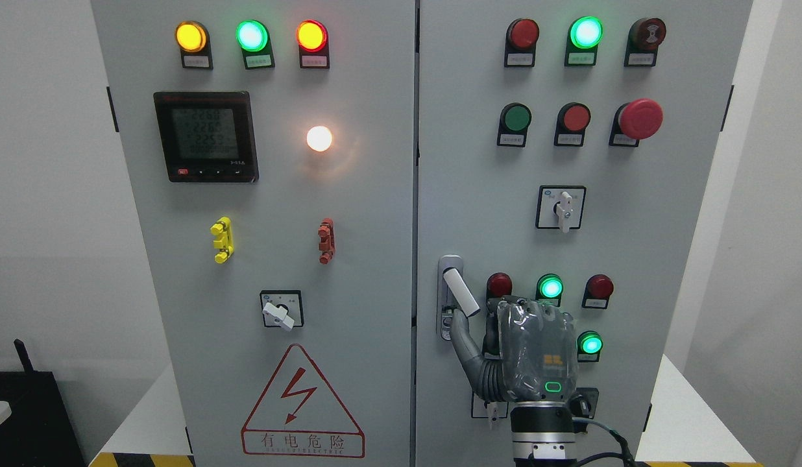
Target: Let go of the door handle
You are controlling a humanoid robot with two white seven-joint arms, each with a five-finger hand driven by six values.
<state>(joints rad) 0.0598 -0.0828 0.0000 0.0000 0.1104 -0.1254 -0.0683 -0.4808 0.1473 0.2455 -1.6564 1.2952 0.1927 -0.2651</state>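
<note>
Far to the left of the hand, a white wall [44, 194] fills the side of the room, with a black box [24, 415] low against it. The grey cabinet [375, 214] stands on a white counter [145, 421] edged with a yellow-and-black stripe [141, 460]. On the left door, up and left of the hand, sit yellow, green and red lamps, a dark meter [206, 136], a glowing white lamp [319, 138], yellow and red clips, a rotary switch [281, 310] and a red-bordered warning triangle [302, 405]. The handle [460, 292] is on the right door's left edge, just up and left of the hand; its white lever is swung out at a slant from the grey backplate. The right hand [534, 353], its arm rising from the bottom edge right of the middle, is held upright with its back to the camera; the thumb [464, 340] stretches up-left with its tip at the lever's lower end, though contact cannot be told. The other fingers are curled in towards the door, loosely together, holding nothing. Above the hand are more lamps, green and red buttons, a red mushroom button [640, 119] and a second rotary switch [560, 207]; green lamps glow just above the knuckles and to the right. Further right, the counter and pale wall continue.
</note>
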